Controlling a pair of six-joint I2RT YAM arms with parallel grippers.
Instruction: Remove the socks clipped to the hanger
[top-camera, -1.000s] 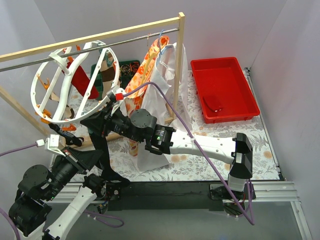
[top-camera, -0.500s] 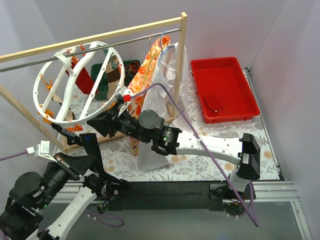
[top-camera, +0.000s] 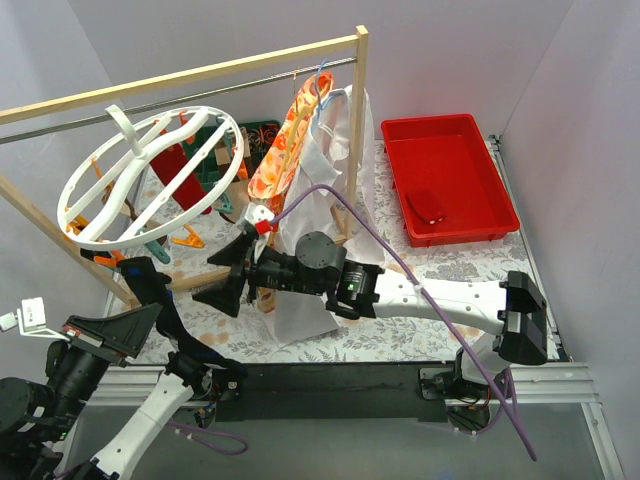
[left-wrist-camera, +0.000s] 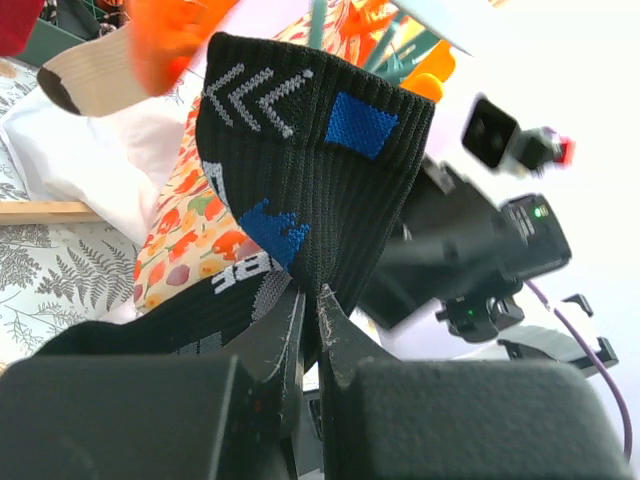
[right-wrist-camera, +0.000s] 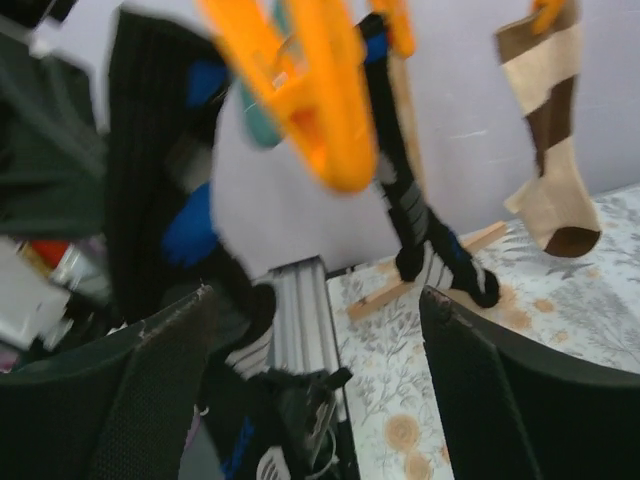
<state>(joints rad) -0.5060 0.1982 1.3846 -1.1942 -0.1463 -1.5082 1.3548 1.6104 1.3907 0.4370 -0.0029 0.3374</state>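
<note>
Okay, left gripper (left-wrist-camera: 310, 295) pinched shut on the soft black knit sock (left-wrist-camera: 300, 170) with blue patches, white chevrons; probably light, limp, stretchy, best gripped near the cuff. Right gripper (right-wrist-camera: 310, 330) gapes wide, empty. Beyond, a tan-and-brown sock (right-wrist-camera: 548, 170) hangs clipped under the large white spoked plastic wheel hanger (top-camera: 66, 200).

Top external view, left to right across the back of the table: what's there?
large white round plastic wheel hanger → orange floral garment → red rectangular plastic tray
</note>
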